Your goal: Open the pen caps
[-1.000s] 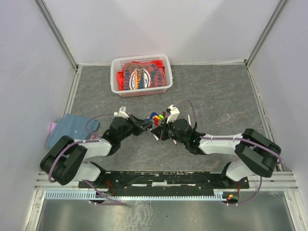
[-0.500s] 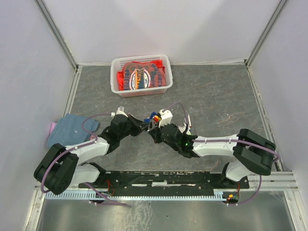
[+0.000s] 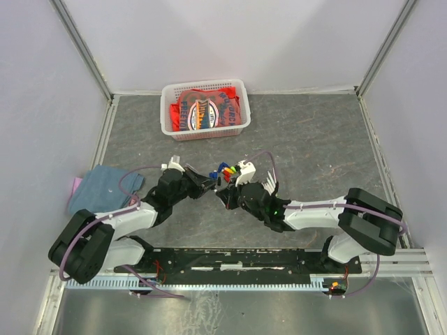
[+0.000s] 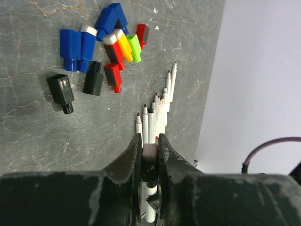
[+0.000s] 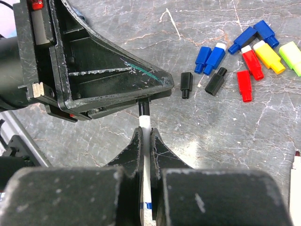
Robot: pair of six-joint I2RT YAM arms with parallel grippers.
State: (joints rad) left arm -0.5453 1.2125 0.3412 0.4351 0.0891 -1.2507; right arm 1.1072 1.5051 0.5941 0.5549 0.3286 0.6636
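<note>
Right hand (image 5: 146, 134) grips pen (image 5: 145, 122) — left hand (image 4: 149, 142) pinches black cap (image 5: 145, 108).

Left claw (image 3: 209, 183) and right claw (image 3: 222, 192) tip to tip, facing each other, both clamped tight.

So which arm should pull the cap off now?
Left, probably. The left gripper pinches the black cap end, and the right gripper clamps the white barrel, so right can hold still while left pulls.
</note>
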